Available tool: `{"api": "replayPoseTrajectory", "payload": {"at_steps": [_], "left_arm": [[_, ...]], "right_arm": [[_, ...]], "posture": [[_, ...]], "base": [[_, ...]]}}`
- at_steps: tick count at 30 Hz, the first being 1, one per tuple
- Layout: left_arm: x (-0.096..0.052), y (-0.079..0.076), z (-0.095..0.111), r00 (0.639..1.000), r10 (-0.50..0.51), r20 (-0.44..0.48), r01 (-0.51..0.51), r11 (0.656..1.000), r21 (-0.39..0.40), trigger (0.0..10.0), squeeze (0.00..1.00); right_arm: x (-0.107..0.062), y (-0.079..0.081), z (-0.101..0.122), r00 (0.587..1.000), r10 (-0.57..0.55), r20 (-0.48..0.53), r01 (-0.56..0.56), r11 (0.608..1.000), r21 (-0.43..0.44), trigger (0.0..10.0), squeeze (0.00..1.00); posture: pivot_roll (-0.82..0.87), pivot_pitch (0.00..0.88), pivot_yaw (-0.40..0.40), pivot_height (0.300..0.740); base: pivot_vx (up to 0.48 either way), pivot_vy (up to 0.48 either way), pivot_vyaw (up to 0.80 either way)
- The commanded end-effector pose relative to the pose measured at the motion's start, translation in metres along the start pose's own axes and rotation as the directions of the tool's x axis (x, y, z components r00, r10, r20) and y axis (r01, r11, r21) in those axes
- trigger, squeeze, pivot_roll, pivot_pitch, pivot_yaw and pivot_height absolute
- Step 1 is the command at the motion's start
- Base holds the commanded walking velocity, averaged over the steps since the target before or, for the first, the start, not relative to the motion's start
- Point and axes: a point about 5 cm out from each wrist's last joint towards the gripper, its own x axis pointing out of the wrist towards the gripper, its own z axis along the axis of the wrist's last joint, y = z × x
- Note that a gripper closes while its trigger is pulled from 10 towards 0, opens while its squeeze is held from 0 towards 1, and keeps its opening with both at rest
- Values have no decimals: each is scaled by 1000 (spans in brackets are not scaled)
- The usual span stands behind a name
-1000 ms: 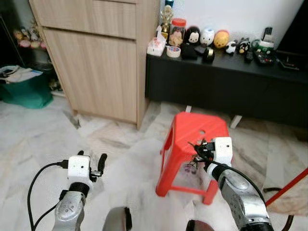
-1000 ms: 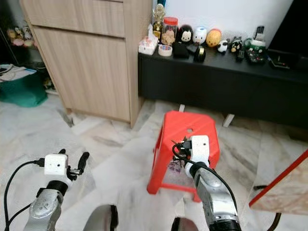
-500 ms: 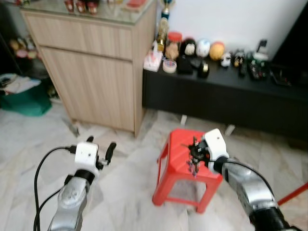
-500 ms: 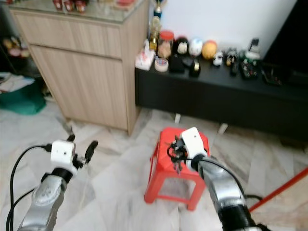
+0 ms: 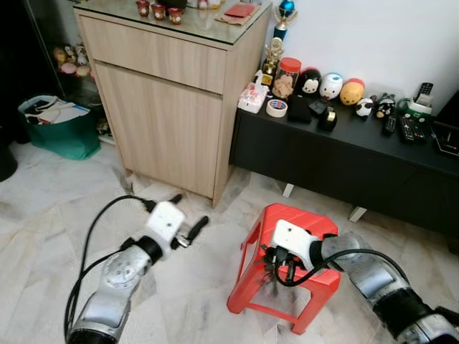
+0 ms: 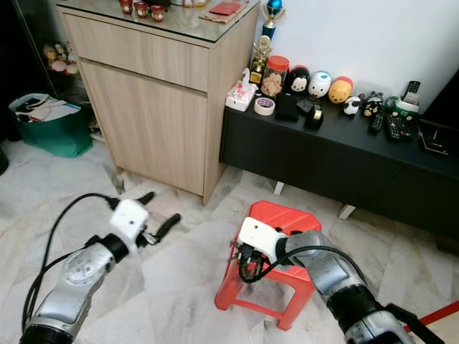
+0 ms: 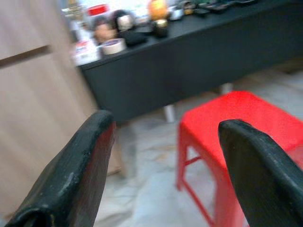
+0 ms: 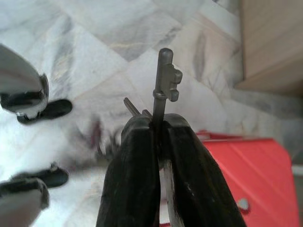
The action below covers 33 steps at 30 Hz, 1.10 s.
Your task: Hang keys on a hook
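On your far left a green bag [image 5: 54, 132] sits on the marble floor [image 5: 43, 208] beside the wooden cabinet [image 5: 168, 93]. Your left gripper [image 5: 185, 215] is raised over the floor in front of that cabinet, its jaws spread wide with nothing between them. Moving right, the red stool [image 5: 290, 247] stands on the floor before the black bench [image 5: 344, 154], which carries a row of figurines, a tape roll [image 5: 275, 108] and remote controls. Your right gripper [image 8: 158, 125] hovers above the stool's near edge, jaws clamped tight on the keys [image 8: 163, 82], one key blade sticking out past the fingertips, the rest of the bunch dangling below.
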Motion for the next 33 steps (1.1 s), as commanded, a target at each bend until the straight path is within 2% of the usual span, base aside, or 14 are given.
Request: {"api": "replayPoseTrajectory", "payload": {"at_steps": [1,4,10,11,17,20,25,29,33], "left_arm": [[5,-8,6,997,-83,-2,83,996,22,10000,0],[8,-18,9,983,-181,-17,182,983,14,10000,0],[6,-24,9,961,-271,-53,271,963,-9,10000,0],[4,-30,7,941,-330,-81,329,944,-29,10000,0],[2,-41,7,896,-429,-114,422,903,-82,10000,0],[1,-43,6,885,-447,-129,436,894,-99,10000,0],[1,-43,6,893,-431,-128,416,901,-124,10000,0],[0,-46,5,885,-444,-137,422,891,-167,10000,0],[2,-45,5,899,-418,-130,395,902,-173,10000,0]], "right_arm": [[1,-1,-1,1000,8,-18,-9,999,-49,10000,0],[6,-1,3,999,24,-31,-27,992,-120,10000,0],[6,1,4,994,89,-64,-101,973,-209,10000,0],[7,2,6,992,110,-66,-123,959,-256,10000,0],[13,2,11,990,121,-68,-136,943,-305,10000,0],[17,0,15,993,101,-63,-116,942,-315,10000,0],[22,-2,24,996,79,-32,-85,944,-320,10000,0],[28,-4,32,999,50,6,-46,946,-322,10000,0],[34,-1,41,997,67,34,-52,946,-319,10000,0]], "posture": [[130,0,-166,740],[129,0,-169,740],[125,0,-171,740],[125,0,-171,740],[125,0,-173,740],[127,0,-175,740],[127,0,-174,740],[128,0,-174,740],[129,0,-174,740]], "base": [[0,0,0],[0,0,0],[0,0,0],[0,0,0],[0,0,0],[0,0,0],[0,0,0],[0,0,0],[0,0,0]]}}
